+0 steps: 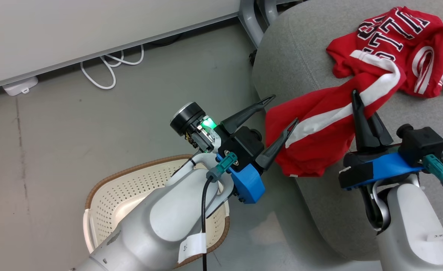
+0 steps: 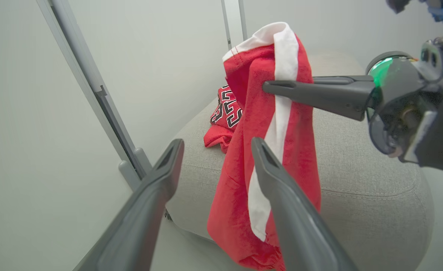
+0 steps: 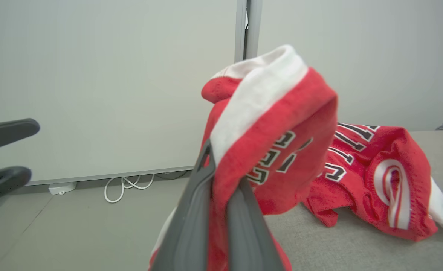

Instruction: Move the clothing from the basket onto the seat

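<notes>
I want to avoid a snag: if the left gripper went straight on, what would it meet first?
The left gripper would probably meet the hanging red garment that the right gripper holds, then the seat behind; depth is unclear.

The grey seat bears a crumpled red jersey; the basket stands on the floor.

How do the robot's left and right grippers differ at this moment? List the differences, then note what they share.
The left gripper is open, fingers spread, holding nothing; the right gripper is shut on the red clothing. The left gripper points at the seat from beside its edge; the right gripper reaches over the seat. Both have long dark fingers on blue mounts.
</notes>
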Robot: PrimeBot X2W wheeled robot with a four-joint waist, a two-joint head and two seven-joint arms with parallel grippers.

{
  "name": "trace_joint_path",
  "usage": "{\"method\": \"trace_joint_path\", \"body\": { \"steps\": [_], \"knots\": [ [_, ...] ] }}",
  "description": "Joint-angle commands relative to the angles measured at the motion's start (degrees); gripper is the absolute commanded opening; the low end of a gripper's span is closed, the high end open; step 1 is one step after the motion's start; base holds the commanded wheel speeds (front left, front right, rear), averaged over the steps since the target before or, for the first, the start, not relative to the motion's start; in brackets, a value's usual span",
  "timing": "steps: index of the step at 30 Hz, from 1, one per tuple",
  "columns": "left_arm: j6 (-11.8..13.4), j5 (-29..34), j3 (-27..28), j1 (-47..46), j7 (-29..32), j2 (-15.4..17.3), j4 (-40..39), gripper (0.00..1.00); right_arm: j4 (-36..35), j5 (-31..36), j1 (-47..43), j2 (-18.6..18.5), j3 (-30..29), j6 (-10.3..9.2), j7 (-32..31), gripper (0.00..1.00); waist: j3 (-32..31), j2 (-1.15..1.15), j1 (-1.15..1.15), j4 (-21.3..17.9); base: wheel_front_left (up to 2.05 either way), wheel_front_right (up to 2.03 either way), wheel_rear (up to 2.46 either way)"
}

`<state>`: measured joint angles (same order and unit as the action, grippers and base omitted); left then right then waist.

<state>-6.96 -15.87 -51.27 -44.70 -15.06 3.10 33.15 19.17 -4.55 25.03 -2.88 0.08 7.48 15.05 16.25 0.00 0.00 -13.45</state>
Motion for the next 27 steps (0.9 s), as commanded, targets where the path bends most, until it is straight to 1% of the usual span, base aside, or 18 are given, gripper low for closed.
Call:
{"method": "trace_joint_path", "body": {
  "steps": [1, 13, 21, 27],
  "knots": [
    [-0.1, 0.0, -0.3, 0.7, -0.2, 0.0, -0.1, 1.00, -0.8, 0.5, -1.0, 0.0, -1.0, 0.03, 0.2, 0.00, 0.4, 0.00, 0.00, -1.2, 0.00, 0.00, 0.00],
    [-0.3, -0.1, -1.8, 1.5, -0.2, -0.1, -0.1, 1.00, -2.9, 0.2, -4.9, 0.0, -5.1, 0.02, 0.2, 0.00, 0.8, 0.00, 0.00, -4.0, 0.00, 0.00, 0.00],
    [-0.4, -0.5, -2.5, 1.4, -0.2, -0.2, 0.0, 1.00, -3.5, -0.5, -6.7, 0.0, -5.9, 0.03, 0.2, 0.00, 0.9, 0.00, 0.00, -4.3, 0.00, 0.00, 0.00],
    [-0.5, -0.6, -2.4, 0.8, -0.2, -0.2, -0.2, 1.00, -3.4, -0.7, -5.9, 0.0, -6.0, 0.02, 0.2, 0.00, 1.0, 0.00, 0.00, -4.0, 0.00, 0.00, 0.00]
  ]
}}
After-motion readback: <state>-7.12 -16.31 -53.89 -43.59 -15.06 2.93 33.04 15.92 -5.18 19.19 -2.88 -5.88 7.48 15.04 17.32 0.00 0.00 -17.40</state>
